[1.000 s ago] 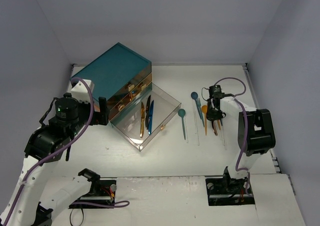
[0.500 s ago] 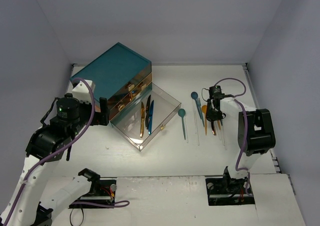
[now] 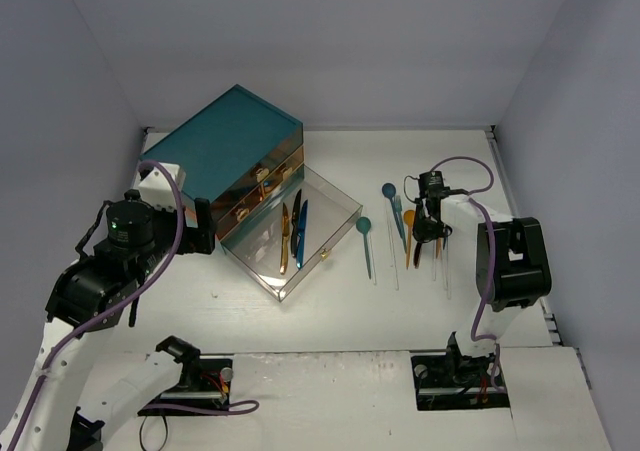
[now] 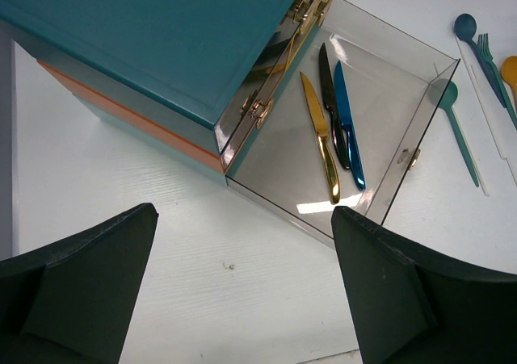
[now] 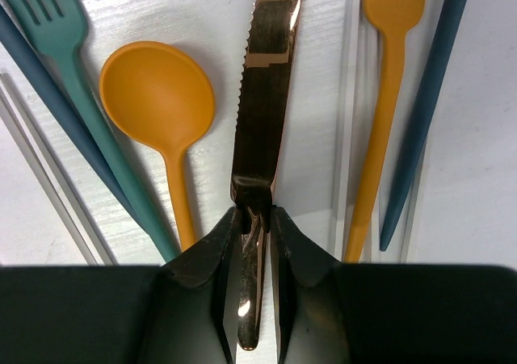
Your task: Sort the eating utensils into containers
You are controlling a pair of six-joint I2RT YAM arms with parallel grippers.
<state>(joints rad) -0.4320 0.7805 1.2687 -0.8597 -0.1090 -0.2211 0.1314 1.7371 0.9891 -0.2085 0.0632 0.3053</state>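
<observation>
My right gripper [image 5: 254, 219] is shut on the handle of a bronze knife [image 5: 266, 98], whose blade points away between an orange spoon [image 5: 157, 94] and an orange fork [image 5: 396, 9]. I cannot tell whether the knife is off the table. In the top view this gripper [image 3: 428, 229] is over the row of loose utensils. The clear drawer [image 3: 340, 233] stands pulled out of the teal chest [image 3: 225, 141] and holds a gold knife [image 4: 323, 138], a black knife [image 4: 331, 106] and a blue knife [image 4: 347, 126]. My left gripper [image 4: 242, 299] is open and empty, near the drawer's left corner.
A teal spoon [image 3: 365, 241], a blue spoon [image 3: 390, 193], a teal fork [image 5: 48, 25], a blue handle [image 5: 428, 98] and clear utensils lie on the white table right of the drawer. The chest's other drawers are shut. Grey walls close in the table.
My left arm has drawn back slightly to the left and nearer. My right gripper has just closed on the bronze knife and barely shifted.
</observation>
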